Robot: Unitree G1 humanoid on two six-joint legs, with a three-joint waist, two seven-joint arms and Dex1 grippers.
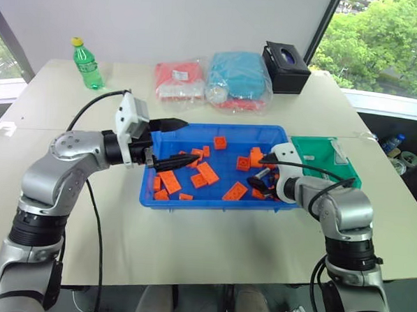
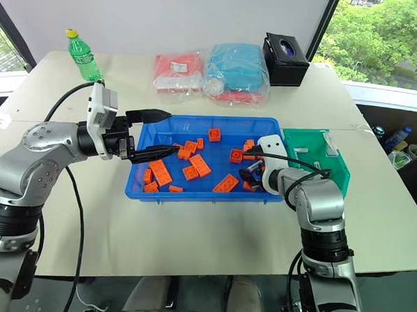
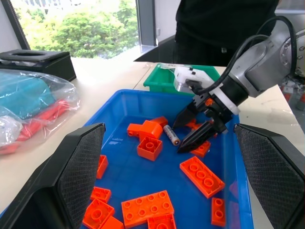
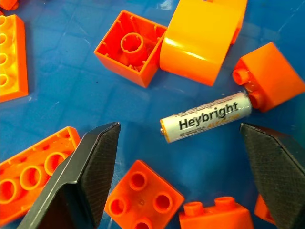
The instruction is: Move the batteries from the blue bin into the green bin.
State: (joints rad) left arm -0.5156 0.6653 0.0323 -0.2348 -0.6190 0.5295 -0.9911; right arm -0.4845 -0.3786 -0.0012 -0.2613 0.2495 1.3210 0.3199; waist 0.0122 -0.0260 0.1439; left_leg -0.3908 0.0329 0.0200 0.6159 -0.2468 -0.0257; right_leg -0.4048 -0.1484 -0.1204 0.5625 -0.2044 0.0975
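Pale bench (image 1: 211, 247) by windows, trees outside. Battery (image 4: 206, 117) reads "Heybright"; it lies loose on the blue bin (image 1: 213, 200) floor near the bin's right end, among orange bricks (image 4: 131, 49). Green bin (image 1: 348, 169) touches the blue bin's right side. Far bench edge: green bottle (image 1: 87, 64), bagged packages (image 1: 237, 79), black box (image 1: 286, 66). Right end effector (image 4: 181, 157) spread wide, empty, straddling the battery. Left end effector (image 1: 173, 141) wide, empty, over the bin's left end.
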